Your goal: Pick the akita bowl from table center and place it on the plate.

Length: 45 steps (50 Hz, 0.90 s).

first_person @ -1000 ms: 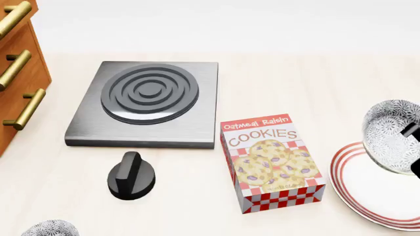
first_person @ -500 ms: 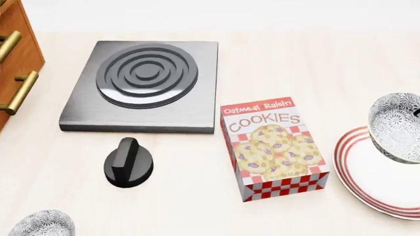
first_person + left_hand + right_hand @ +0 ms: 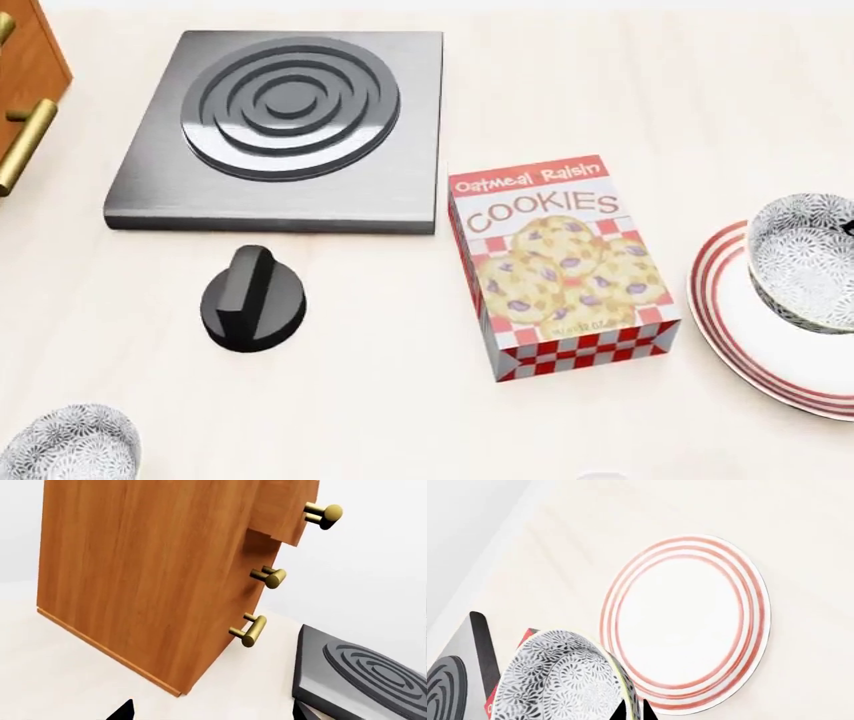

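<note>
Now akita bowl lower over plate

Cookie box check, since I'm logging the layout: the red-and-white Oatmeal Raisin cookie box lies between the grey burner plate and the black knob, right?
Not quite. In the head view the red-and-white Oatmeal Raisin cookie box lies between the black knob and the red-ringed white plate; the grey burner plate sits behind the knob.

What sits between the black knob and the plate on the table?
In the head view, the cookie box stands between the black knob and the plate.
</note>
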{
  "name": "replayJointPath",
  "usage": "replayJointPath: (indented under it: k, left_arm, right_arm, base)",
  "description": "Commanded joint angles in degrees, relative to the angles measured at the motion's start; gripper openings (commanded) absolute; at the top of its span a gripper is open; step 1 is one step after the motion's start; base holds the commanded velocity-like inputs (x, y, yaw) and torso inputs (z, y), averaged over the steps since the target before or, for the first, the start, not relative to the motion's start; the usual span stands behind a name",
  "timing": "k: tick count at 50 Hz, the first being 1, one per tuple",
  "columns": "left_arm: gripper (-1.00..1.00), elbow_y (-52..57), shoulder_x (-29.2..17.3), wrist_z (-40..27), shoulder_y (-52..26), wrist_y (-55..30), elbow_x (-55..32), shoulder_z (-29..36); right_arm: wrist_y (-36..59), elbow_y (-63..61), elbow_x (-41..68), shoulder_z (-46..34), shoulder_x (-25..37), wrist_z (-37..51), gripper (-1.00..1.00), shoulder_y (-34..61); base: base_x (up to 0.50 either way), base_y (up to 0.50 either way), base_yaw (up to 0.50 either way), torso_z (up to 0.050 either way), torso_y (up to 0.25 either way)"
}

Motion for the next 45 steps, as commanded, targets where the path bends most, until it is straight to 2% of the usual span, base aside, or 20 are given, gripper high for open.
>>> replayJointPath:
  k: [1, 45]
  left_arm:
    - [1.00, 0.0, -0.1, -0.3, -0.2, -0.4, -1.0, -0.2]
    - [1.00, 0.9, -0.7, -1.1, 0.5, 0.0, -1.9, -0.4]
  right_arm:
    - [-0.9, 0.5, 0.2, 0.1, 0.2, -0.8, -1.00, 0.6]
    - [-8.0, 13.6, -11.2, -5.1, 0.4, -13.4, -1.00, 3.8]
  base:
    - [0.00, 0.00, 0.00, 0.000, 0.000]
    - [0.00, 0.00, 0.00, 0.000, 0.000]
